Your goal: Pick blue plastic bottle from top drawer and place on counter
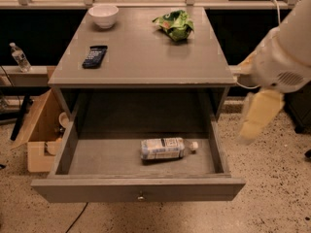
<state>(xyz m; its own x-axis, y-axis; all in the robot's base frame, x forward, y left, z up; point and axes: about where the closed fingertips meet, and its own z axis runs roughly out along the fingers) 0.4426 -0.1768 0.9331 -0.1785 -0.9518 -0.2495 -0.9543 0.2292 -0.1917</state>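
Observation:
The blue plastic bottle [165,148] lies on its side in the open top drawer [138,188], right of the middle, with its white cap pointing right. The drawer is pulled out under the grey counter [141,62]. My arm comes in from the right edge. My gripper [258,116] shows as a pale yellow shape hanging just right of the drawer's right wall. It is above floor level and apart from the bottle.
On the counter stand a white bowl [103,15] at the back left, a green crumpled bag [175,24] at the back right and a dark flat device [95,56] at the left. A slim water bottle [19,57] and a cardboard box [39,130] are left of the cabinet.

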